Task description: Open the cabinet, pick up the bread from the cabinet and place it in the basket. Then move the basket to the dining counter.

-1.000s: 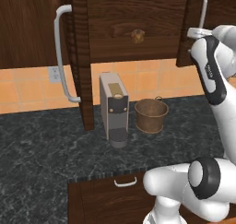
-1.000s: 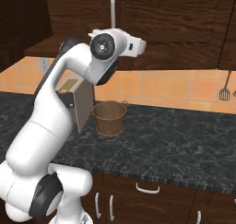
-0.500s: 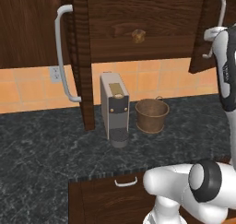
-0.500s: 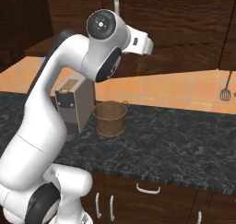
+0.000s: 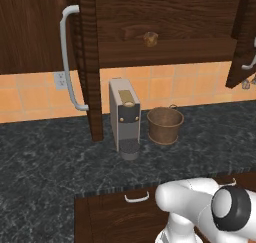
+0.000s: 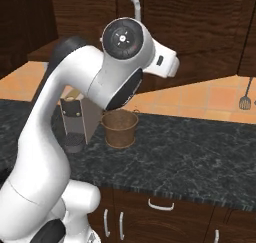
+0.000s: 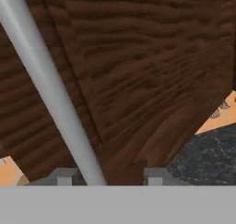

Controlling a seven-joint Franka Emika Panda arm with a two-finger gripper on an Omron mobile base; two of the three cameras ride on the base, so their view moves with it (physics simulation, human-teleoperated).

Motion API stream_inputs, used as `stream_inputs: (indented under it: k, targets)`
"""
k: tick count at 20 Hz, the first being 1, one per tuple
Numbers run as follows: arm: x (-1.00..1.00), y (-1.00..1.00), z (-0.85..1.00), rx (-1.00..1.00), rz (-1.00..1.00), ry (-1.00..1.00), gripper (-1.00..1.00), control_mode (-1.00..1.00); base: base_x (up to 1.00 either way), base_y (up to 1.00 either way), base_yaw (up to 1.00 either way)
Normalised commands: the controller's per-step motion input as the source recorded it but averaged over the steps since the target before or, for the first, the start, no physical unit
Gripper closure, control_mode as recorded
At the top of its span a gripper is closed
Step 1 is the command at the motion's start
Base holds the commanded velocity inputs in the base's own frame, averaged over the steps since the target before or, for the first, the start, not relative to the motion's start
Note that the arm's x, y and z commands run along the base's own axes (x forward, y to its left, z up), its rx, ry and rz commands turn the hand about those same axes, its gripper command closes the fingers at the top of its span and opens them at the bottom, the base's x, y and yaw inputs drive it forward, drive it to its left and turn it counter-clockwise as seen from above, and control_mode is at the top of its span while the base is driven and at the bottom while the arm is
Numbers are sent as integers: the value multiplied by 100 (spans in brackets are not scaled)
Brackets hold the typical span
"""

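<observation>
On the open shelf of the cabinet point(image 5: 170, 17), seen in the left base view, the bread point(image 5: 150, 38) sits alone as a small round golden bun against the dark wood back. One cabinet door stands swung out edge-on at the left of the opening, its curved silver handle point(image 5: 69, 57) facing the camera; another door hangs open at the far right edge of that view.

Below the shelf, on the black speckled tabletop point(image 5: 60, 162), the grey coffee machine point(image 5: 125, 118) stands upright, and the basket point(image 5: 165, 125) stands just beside it to the right, upright and apart from it, with nothing showing inside. The right base view shows the same basket point(image 6: 119, 128) on the tabletop point(image 6: 200, 152) behind the arm's white elbow, with a dark spatula point(image 6: 244, 96) hanging on the orange tiled wall far to the right.

Up close in the hand view, the claw point(image 7: 107, 177) is at a cabinet door: a silver bar handle point(image 7: 50, 89) runs slantwise down between its two grey fingertips point(image 7: 154, 176). The fingers stand partly apart on either side of the bar; whether they press on it I cannot tell.
</observation>
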Motion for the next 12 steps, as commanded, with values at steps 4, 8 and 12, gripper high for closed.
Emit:
stream_inputs:
  k: [4, 8, 12]
  targets:
    - [-100, -11, 41, 25, -21, 0, -100, -100, 0, 0, 0]
    - [-74, 62, -8, 22, -25, 8, -100, -100, 0, 0, 0]
    - [-12, 100, -25, 17, -29, 9, -100, -100, 0, 0, 0]
